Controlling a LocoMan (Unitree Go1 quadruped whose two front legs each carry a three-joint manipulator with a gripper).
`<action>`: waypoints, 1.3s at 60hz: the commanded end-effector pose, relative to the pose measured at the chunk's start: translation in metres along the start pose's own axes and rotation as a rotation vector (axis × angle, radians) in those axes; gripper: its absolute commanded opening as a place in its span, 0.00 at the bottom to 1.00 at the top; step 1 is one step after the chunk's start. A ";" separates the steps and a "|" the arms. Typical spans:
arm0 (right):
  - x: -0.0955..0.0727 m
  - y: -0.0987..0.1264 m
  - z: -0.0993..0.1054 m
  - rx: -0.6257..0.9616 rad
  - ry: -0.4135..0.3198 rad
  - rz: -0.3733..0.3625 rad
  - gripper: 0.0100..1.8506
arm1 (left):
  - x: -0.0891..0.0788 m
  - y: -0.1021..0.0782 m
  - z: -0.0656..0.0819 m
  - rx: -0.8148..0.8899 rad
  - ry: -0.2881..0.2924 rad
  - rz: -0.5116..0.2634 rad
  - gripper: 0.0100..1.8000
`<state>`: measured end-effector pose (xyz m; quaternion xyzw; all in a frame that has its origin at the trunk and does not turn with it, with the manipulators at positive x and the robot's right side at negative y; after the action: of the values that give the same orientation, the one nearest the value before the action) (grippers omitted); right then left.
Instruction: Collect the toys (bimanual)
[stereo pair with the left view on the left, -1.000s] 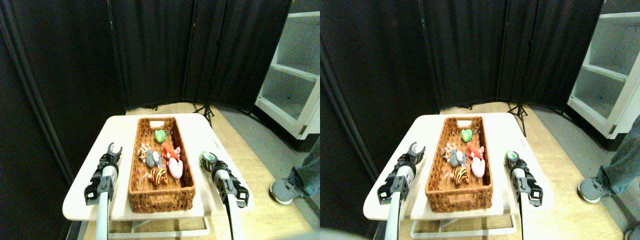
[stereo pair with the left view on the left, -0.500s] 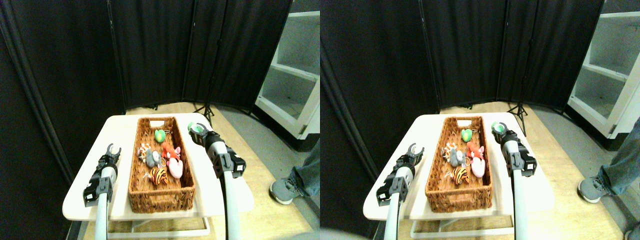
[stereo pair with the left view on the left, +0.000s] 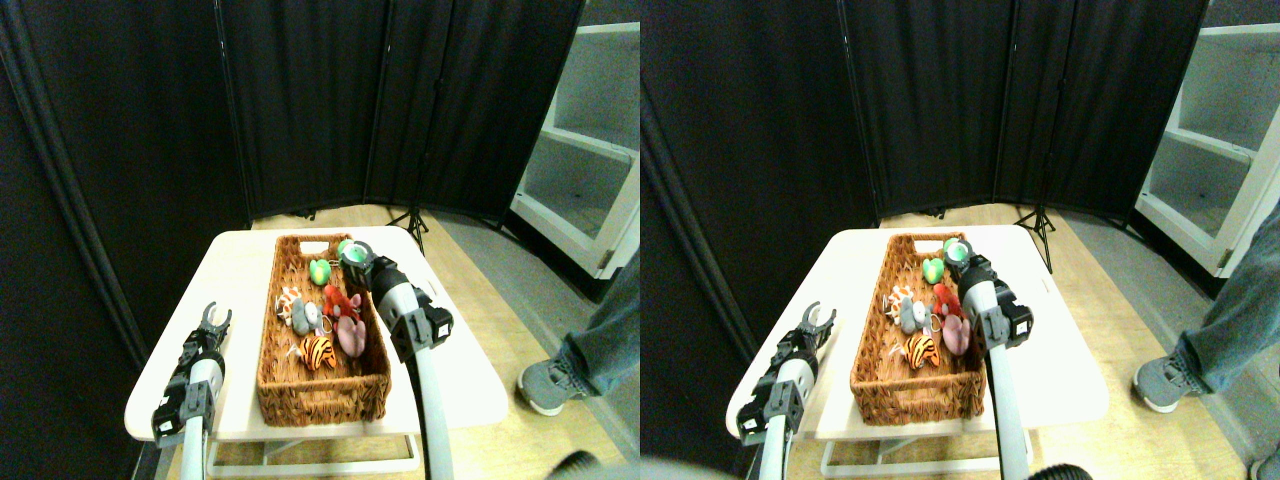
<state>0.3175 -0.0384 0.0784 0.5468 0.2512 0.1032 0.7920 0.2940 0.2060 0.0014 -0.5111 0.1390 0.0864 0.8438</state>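
Right pincer (stereo pair with the left view on the left: 356, 255) with green toy (stereo pair with the left view on the left: 349, 248) above wicker basket (stereo pair with the left view on the left: 322, 386).

toys (stereo pair with the left view on the left: 322, 318) in basket (stereo pair with the left view on the left: 320, 392), basket on table (stereo pair with the left view on the left: 240, 262)

No readable text, labels or numbers anywhere.

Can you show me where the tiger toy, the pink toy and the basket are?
tiger toy (stereo pair with the left view on the left: 318, 351): stereo pair view, its striped body.
pink toy (stereo pair with the left view on the left: 350, 335): stereo pair view, middle of its body.
basket (stereo pair with the left view on the left: 322, 396): stereo pair view, its near wicker wall.
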 end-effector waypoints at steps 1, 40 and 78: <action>0.000 0.009 -0.007 0.022 0.011 0.057 0.00 | -0.003 -0.008 0.004 -0.005 -0.023 -0.045 0.09; -0.002 -0.006 -0.012 0.125 0.088 -0.006 0.59 | -0.007 -0.007 0.008 -0.006 -0.030 -0.055 0.09; -0.043 -0.023 0.067 -0.107 -0.260 0.052 0.00 | -0.011 -0.028 0.004 0.015 0.041 -0.065 0.19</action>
<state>0.3099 -0.1128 0.0871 0.5238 0.1492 0.0693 0.8358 0.2885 0.2024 0.0184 -0.5045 0.1520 0.0689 0.8471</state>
